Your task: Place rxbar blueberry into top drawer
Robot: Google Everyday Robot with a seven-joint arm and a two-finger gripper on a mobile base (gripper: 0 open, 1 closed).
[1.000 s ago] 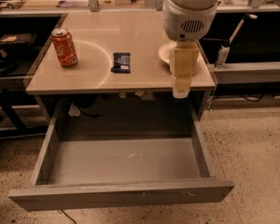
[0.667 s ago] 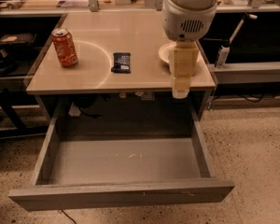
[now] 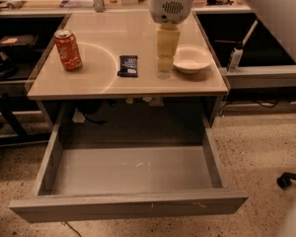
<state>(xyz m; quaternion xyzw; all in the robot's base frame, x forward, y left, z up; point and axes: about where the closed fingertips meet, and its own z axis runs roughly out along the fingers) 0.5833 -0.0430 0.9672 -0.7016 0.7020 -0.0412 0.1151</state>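
Snack bar (image 3: pixel 128 65) flat on tabletop (image 3: pixel 138 33), drawer (image 3: pixel 133 169) pulled open below.
End effector (image 3: pixel 164 72) over tabletop between snack bar and bowl (image 3: pixel 191 59); open or closed, cannot tell. Soda can (image 3: pixel 68 50) well apart.

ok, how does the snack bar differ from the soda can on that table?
The snack bar is dark blue and lies flat; the soda can is orange and stands upright. The can is taller; the bar sits nearer the gripper, which hangs beside it. Both rest on the table, outside the drawer.
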